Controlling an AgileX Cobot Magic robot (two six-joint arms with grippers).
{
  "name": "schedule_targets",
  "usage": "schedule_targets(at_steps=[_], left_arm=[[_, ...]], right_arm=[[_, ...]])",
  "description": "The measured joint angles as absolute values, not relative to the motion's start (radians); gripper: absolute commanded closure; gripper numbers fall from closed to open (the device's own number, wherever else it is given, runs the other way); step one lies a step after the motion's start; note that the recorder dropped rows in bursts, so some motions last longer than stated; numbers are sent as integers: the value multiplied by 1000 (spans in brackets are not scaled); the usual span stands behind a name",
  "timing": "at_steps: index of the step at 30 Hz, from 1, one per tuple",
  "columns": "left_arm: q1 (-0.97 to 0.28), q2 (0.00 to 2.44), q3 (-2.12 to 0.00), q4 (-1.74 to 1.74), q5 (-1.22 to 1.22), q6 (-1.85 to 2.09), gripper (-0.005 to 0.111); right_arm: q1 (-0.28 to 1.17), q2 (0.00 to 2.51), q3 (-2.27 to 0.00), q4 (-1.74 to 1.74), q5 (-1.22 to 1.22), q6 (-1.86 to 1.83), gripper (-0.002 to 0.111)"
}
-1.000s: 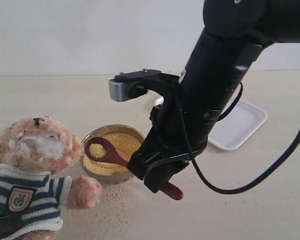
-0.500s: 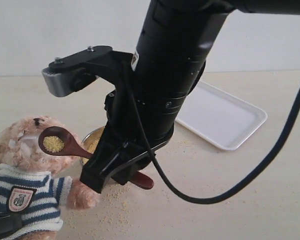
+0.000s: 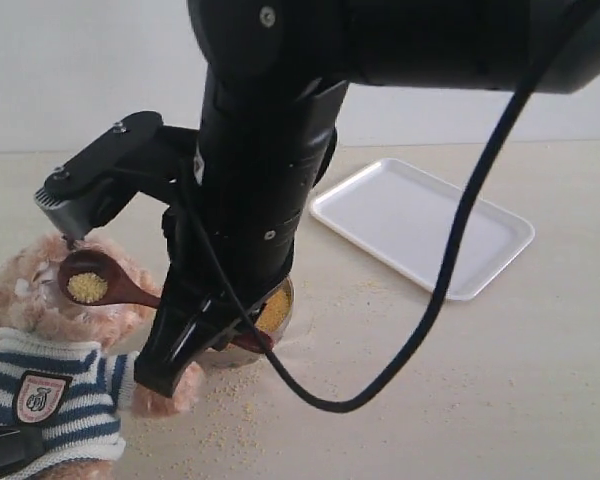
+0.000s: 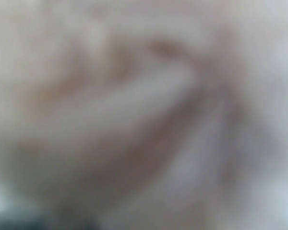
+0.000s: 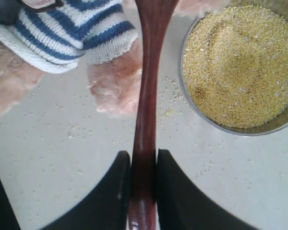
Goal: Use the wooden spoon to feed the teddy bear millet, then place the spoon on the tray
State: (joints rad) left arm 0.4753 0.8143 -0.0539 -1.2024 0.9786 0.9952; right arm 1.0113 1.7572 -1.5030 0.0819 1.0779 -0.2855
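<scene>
My right fingers (image 5: 113,191) pinch the handle of the slim reddish-brown wooden spoon (image 3: 100,285), whose long axis runs from them to the face of the fluffy light-brown teddy bear (image 3: 65,385); the left fingers' state I cannot tell.

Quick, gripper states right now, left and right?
Left gripper: cannot tell, its wrist view is all blur.
Right gripper: closed on the wooden spoon handle.

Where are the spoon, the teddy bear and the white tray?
wooden spoon (image 5: 146,96), right wrist view, middle of its handle.
teddy bear (image 3: 75,385), exterior view, striped shirt.
tray (image 3: 420,220), exterior view, bare flat middle.
</scene>
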Motion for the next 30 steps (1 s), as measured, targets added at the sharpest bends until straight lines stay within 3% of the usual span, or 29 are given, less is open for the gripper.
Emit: schedule_targets(at_steps=[20,30], left_arm=[[475,814,-54,-1202,979,995,102],[475,814,-54,-1202,979,995,102]], right_arm=[[1256,1793,-1480,-602,1100,-110,107],[1322,1795,-1457,-731,1098,-42,107]])
